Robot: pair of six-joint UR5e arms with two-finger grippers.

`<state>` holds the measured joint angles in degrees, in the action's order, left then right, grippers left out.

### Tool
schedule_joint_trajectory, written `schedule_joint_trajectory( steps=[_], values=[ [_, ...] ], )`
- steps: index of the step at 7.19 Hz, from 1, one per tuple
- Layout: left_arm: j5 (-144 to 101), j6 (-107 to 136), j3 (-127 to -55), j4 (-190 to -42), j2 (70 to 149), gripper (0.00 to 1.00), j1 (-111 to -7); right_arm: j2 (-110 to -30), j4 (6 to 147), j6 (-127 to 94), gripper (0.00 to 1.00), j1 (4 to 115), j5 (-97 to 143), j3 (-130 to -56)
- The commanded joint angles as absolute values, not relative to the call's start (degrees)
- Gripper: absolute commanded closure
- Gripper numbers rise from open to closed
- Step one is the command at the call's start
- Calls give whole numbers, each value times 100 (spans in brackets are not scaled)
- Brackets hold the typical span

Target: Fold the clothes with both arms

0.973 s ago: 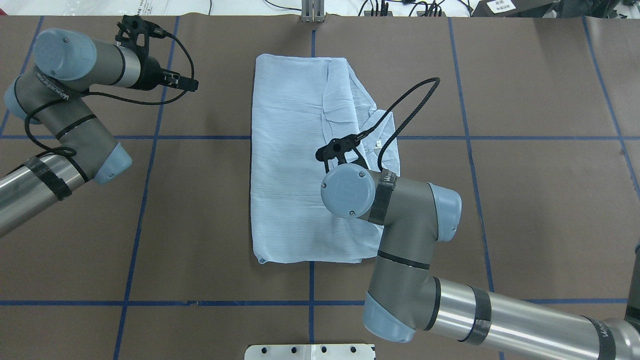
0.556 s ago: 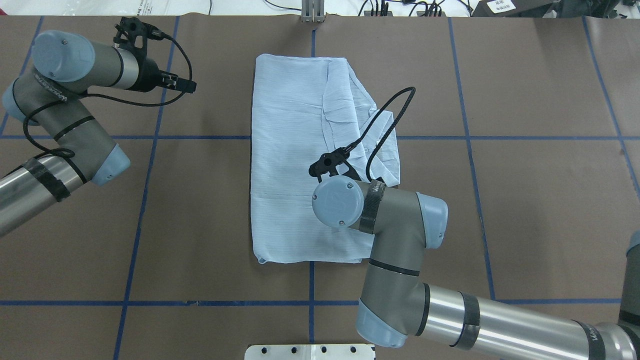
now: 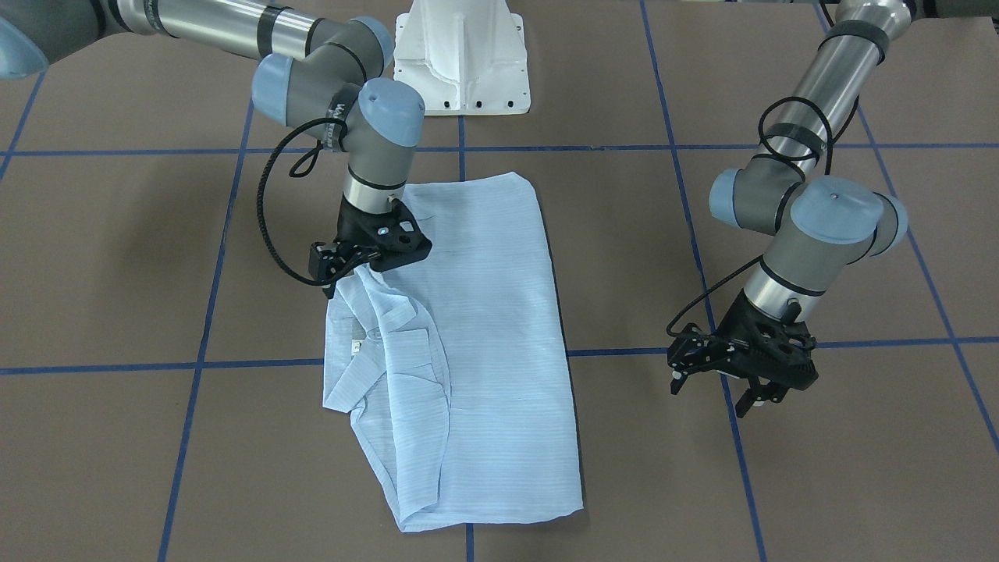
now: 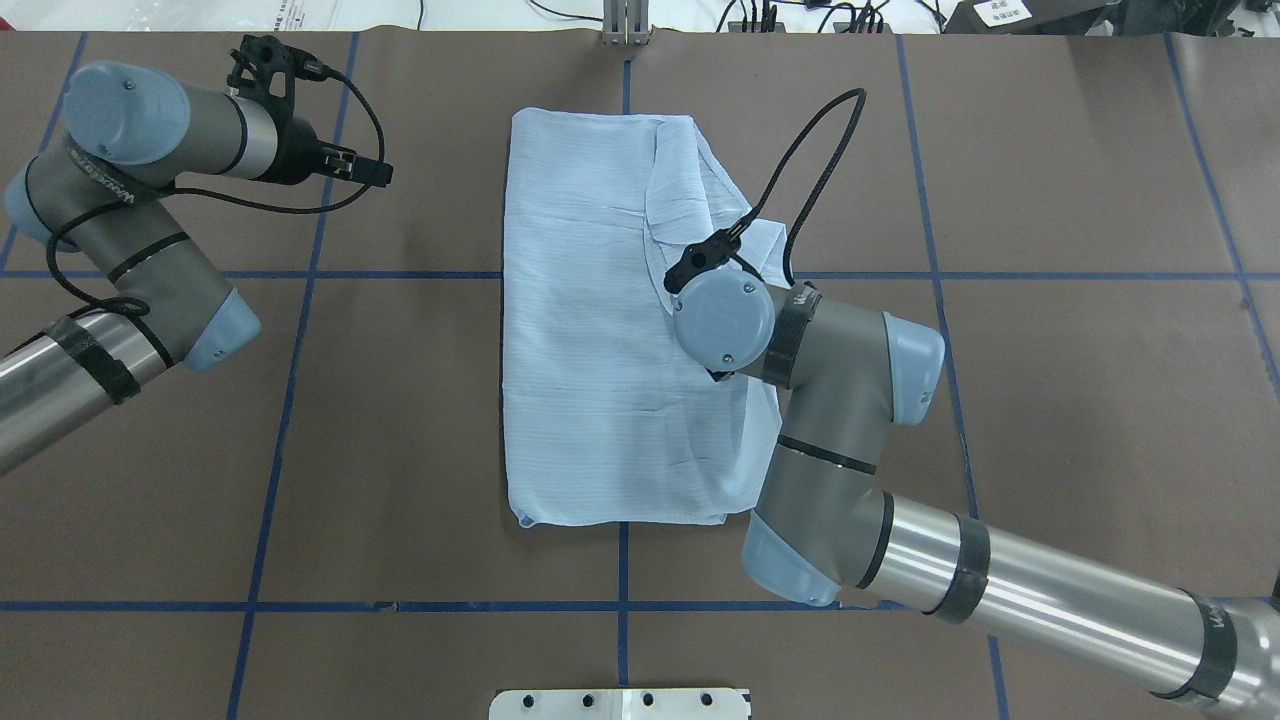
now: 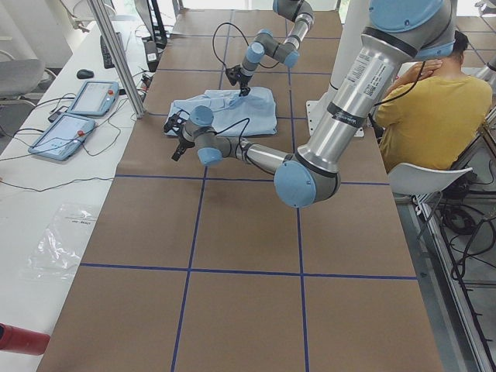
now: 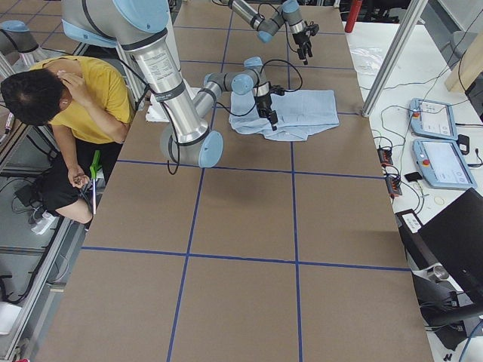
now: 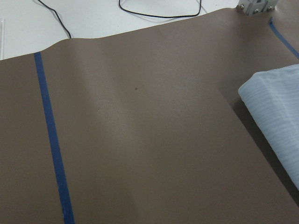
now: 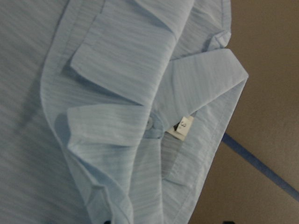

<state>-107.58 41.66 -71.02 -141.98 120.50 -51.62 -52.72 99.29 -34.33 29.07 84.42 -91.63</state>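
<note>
Right tool (image 3: 351, 265) over folded pale-blue shirt (image 3: 484, 328)

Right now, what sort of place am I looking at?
Likely a robotics lab: left arm and right arm at a table gridded with tape, a shirt between them, tablets alongside.

Pale blue finely striped shirt (image 4: 580, 330), white neck tag (image 8: 183, 126), on brown bench (image 4: 1080, 400) with blue tape grid (image 4: 400, 275); left arm (image 4: 150, 260) and right arm (image 4: 1050, 600) silver, grey joints, light-blue caps.
</note>
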Motion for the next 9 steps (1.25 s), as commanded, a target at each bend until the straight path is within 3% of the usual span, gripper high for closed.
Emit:
schedule_joint_trajectory(
  steps=[1, 2, 3, 4, 5, 9],
  values=[
    [-10758, 4166, -7110, -14203, 12059, 0, -5159, -5963, 9870, -3234, 19, 3330, 8578, -9472],
    [-10758, 4166, -7102, -14203, 12059, 0, -5159, -6681, 9879, -3304, 18, 3348, 8587, -10249],
    [-10758, 4175, -7110, -14203, 12059, 0, -5150, -7097, 9879, -3696, 10, 3349, 8674, -10822],
    [-10767, 4236, -7110, -14325, 12059, 0, -5150, -7032, 9862, -4414, 2, 3375, 8953, -10985],
    [-10767, 4393, -7110, -14378, 12059, 0, -5142, -6622, 9783, -4708, 2, 3462, 9087, -10952],
    [-10775, 4421, -7119, -14379, 12059, 0, -5115, -4205, 9773, -4835, 2, 3498, 9053, -8531]
  ],
)
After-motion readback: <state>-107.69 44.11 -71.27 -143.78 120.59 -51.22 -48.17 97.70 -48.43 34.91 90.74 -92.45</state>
